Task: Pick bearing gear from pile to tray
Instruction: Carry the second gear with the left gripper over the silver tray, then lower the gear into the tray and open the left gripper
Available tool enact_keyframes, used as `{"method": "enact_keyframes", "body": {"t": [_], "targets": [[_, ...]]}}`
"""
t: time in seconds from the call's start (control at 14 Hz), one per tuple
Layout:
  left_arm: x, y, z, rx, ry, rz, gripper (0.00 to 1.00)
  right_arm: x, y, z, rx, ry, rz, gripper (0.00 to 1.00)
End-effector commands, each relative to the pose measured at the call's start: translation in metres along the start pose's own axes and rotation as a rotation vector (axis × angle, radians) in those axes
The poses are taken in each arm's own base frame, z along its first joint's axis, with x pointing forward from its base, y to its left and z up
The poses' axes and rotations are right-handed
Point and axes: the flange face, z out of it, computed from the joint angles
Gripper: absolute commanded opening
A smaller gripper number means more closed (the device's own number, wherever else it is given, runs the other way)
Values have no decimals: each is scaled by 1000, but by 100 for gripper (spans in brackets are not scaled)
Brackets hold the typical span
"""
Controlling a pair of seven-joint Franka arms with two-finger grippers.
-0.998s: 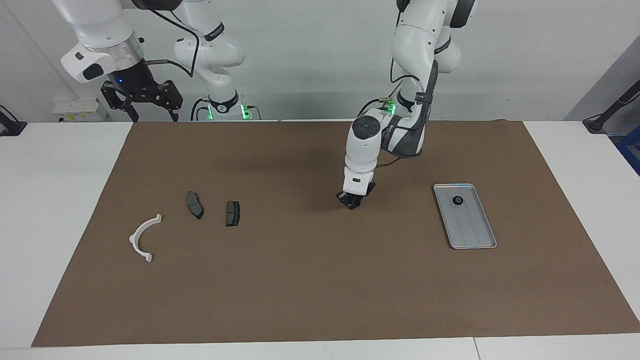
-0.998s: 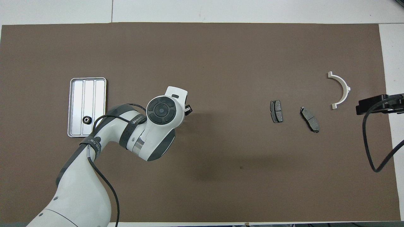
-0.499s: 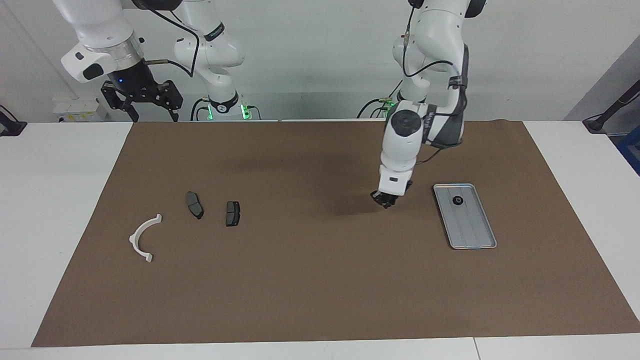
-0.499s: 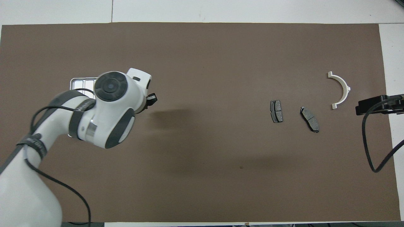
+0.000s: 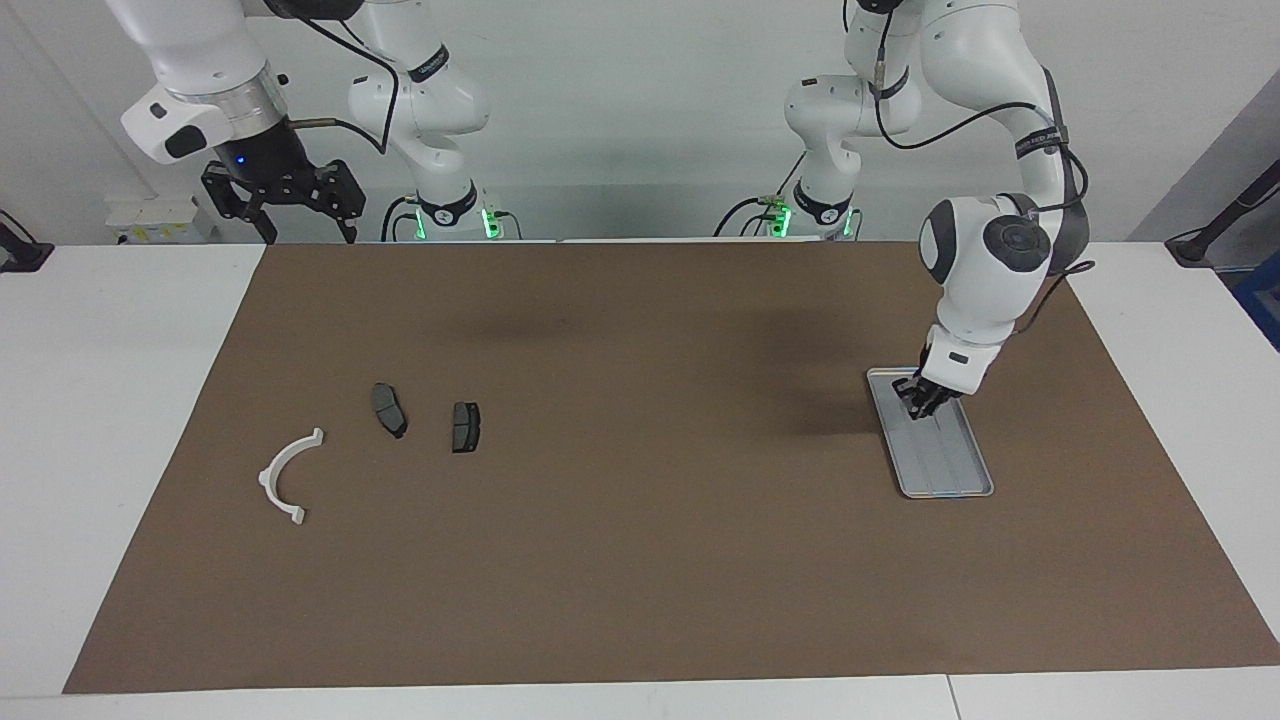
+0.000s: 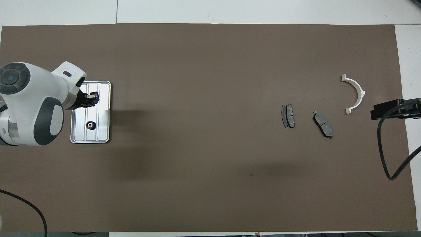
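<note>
The silver-grey tray lies toward the left arm's end of the table, also in the overhead view. One small black bearing gear lies in it; my left hand hides it in the facing view. My left gripper hangs just over the tray, fingers close together on a small dark piece that I take for a bearing gear. The pile lies toward the right arm's end: two dark brake pads and a white half-ring bracket. My right gripper waits, open, over the mat's edge.
A brown mat covers most of the white table. In the overhead view the brake pads and the bracket lie near my right gripper. A black cable hangs from the right arm.
My left arm has swung from over the mat's middle toward its own end and now holds its gripper over the tray. The right arm and the pile have not moved.
</note>
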Motion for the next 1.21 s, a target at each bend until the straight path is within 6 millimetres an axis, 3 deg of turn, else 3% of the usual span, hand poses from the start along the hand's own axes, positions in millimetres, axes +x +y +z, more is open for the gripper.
{"method": "enact_keyframes", "body": {"t": [0.0,0.14,0.43,1.14], "targets": [[8,-3,29,-14,18,13,0,-5,1,-1,18,17,-28,100],[13,-3,45,-23,41,7,0,-5,-1,-1,16,17,-28,100],[17,-21,56,-21,40,24,0,-3,-1,-2,16,31,-30,100],[14,-23,65,-21,35,25,0,1,0,-3,14,65,-26,100]]}}
